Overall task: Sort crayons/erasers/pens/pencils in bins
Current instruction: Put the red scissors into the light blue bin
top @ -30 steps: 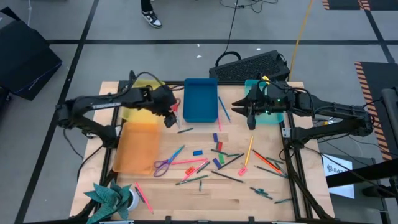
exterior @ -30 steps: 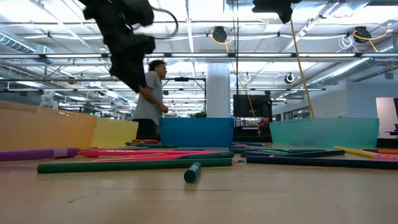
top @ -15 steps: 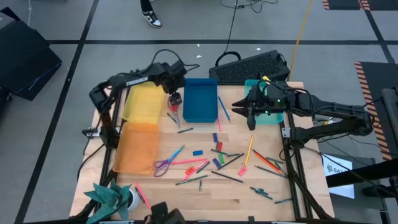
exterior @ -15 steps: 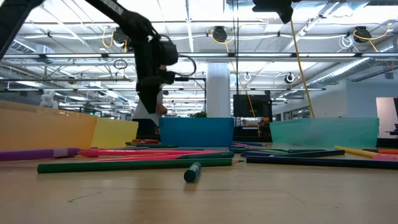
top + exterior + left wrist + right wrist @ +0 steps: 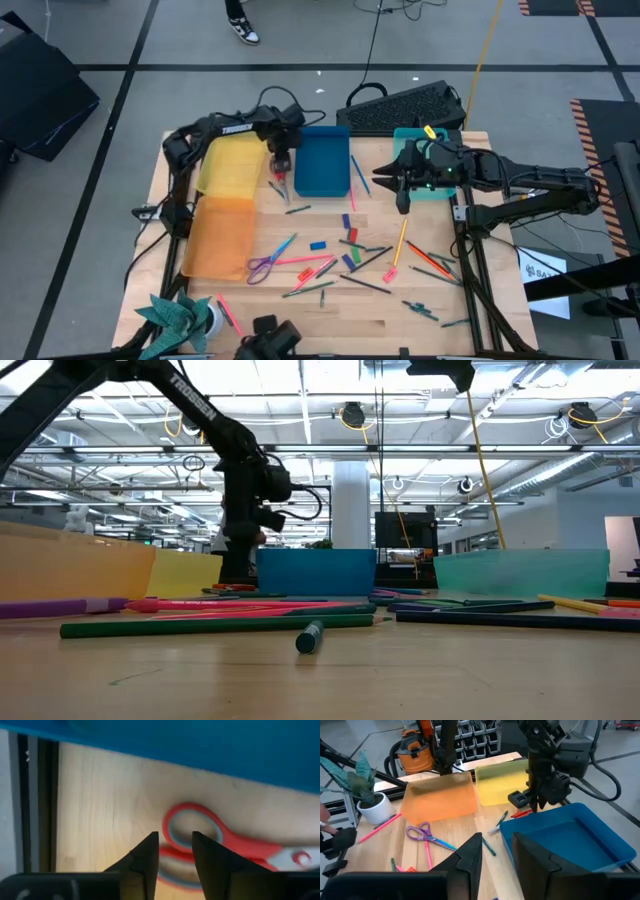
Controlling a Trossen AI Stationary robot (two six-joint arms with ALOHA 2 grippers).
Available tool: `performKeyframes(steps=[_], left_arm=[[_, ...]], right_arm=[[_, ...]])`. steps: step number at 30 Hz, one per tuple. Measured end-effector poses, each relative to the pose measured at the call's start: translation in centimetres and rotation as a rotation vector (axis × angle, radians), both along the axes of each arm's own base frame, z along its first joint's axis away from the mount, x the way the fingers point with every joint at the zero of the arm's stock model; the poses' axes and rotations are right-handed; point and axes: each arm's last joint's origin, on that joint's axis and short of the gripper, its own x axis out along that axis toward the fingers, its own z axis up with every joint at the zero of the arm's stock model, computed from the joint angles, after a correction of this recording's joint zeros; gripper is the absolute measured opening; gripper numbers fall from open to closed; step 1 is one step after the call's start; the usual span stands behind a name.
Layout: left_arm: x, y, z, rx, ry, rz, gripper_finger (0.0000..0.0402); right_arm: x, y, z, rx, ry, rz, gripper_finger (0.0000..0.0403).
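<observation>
My left gripper (image 5: 281, 165) is down near the table between the yellow bin (image 5: 232, 165) and the blue bin (image 5: 322, 160). It is open, its fingertips over a handle loop (image 5: 192, 827) of the red scissors (image 5: 279, 187). My right gripper (image 5: 402, 196) hangs open with nothing in it by the teal bin (image 5: 437, 187). The orange bin (image 5: 220, 235) lies in front of the yellow one. Erasers, among them a blue (image 5: 318, 244) and a red one (image 5: 352, 234), lie flat on the wood among scattered pens, pencils and crayons (image 5: 330, 268). My left gripper points down with a fingertip (image 5: 150, 845) on either side of the near rim of the red scissors' handle loop (image 5: 170, 827). I cannot tell whether the fingers touch it. The scissors lie flat on the table.
Purple scissors (image 5: 262, 266) lie near the orange bin. A potted plant (image 5: 185, 318) stands at the near left corner, and a black case with a handle lies beyond the far edge. A dark object (image 5: 268, 335) shows at the near edge.
My left gripper has gone toward the table's far edge and down, from high above the orange bin's far end into the gap between the yellow and blue bins, over the red scissors.
</observation>
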Motion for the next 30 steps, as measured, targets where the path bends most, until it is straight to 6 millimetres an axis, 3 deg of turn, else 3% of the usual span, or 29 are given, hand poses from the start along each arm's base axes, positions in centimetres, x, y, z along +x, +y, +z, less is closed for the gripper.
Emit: performKeyframes(steps=[6,13,27,30], left_arm=[[0.5,0.7,-0.7,0.049,-0.031,0.044,0.0116],[-0.4,1.1,-1.3,0.006,-0.019,0.020,0.0115],[-1.4,0.4,-2.7,-0.044,-0.002,0.012,0.0115],[-1.4,0.4,-2.8,-0.046,0.000,0.014,0.0099]], right_arm=[[0.0,0.0,0.0,0.000,0.000,0.000,0.0100],[0.0,0.0,0.0,0.006,-0.001,-0.002,0.0100],[0.0,0.0,-0.1,0.025,0.010,-0.009,0.0100],[0.0,0.0,-0.1,0.025,0.010,-0.009,0.0100]])
